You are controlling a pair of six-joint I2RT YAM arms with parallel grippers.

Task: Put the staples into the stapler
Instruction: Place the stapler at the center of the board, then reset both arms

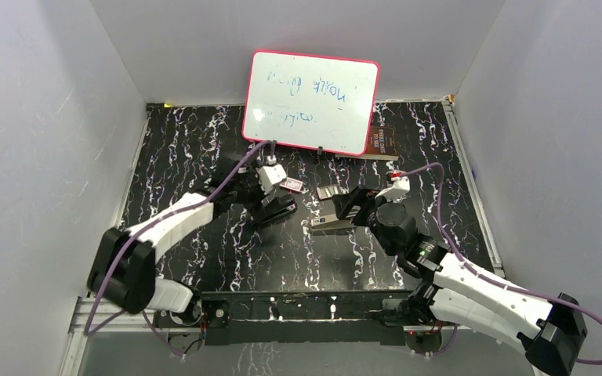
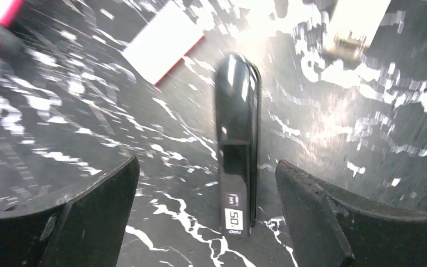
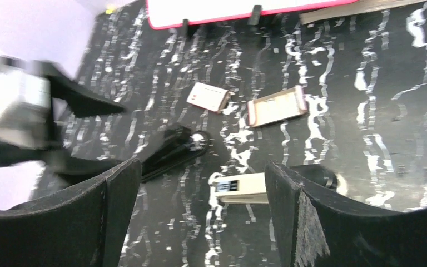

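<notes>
Two empty grippers, both wide open: left gripper (image 2: 204, 167) is above the shut stapler (image 2: 237, 144), right gripper (image 3: 201, 166) hovers near it. I'd square up, then pinch the stapler mid-body.

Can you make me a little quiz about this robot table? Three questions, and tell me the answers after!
1. True or false: the left gripper and the right gripper are both open.
2. What leans at the back of the table? A) mirror B) whiteboard C) window
3. Fill in: the black stapler lies below the jaws of the ____ gripper.

Key: 1 true; 2 B; 3 left.
</notes>
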